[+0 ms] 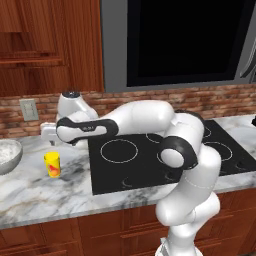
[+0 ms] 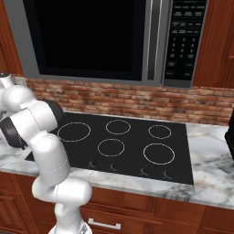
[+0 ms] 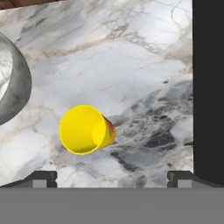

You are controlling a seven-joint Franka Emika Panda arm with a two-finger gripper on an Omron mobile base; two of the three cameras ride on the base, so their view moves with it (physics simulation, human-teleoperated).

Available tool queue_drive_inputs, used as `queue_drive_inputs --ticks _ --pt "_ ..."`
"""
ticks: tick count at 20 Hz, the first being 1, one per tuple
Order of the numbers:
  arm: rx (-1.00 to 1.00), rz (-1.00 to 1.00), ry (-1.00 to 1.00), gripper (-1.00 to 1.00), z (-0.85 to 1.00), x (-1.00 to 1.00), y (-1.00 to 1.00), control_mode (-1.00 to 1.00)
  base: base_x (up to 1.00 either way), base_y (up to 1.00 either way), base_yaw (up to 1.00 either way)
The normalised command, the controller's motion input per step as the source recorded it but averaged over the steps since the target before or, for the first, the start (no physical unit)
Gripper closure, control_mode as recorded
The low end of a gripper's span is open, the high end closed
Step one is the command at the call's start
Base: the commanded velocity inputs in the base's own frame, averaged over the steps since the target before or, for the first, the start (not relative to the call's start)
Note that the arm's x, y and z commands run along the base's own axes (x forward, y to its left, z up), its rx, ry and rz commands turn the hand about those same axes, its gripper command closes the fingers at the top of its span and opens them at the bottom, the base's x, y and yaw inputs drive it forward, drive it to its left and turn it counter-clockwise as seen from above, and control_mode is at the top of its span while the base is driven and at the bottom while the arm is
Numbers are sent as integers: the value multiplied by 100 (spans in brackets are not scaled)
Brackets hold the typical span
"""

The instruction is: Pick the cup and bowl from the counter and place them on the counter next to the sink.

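I am holding the gripper (image 3: 112,178) wide open above the cup (image 3: 85,129), standing lower left of centre on the counter (image 3: 131,57). Risk: descending off-centre, tipping it toward the bowl (image 3: 15,83).

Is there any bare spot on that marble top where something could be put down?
Yes. Bare counter runs along the front edge, bordered by the cup and the cooktop. Another bare stretch lies right of the cooktop in the right base view. It is tighter between the bowl and the cup, over which the open claw hovers.
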Motion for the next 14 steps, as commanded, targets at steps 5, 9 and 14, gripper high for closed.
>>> queue_drive_inputs --ticks 5,9,14 --pt "-1 0 2 -100 -27 6 0 -100 0 0 0" --pt "0 0 0 -100 -21 8 0 -100 0 0 0" --pt "-2 0 2 -100 -8 12 18 -100 0 0 0"
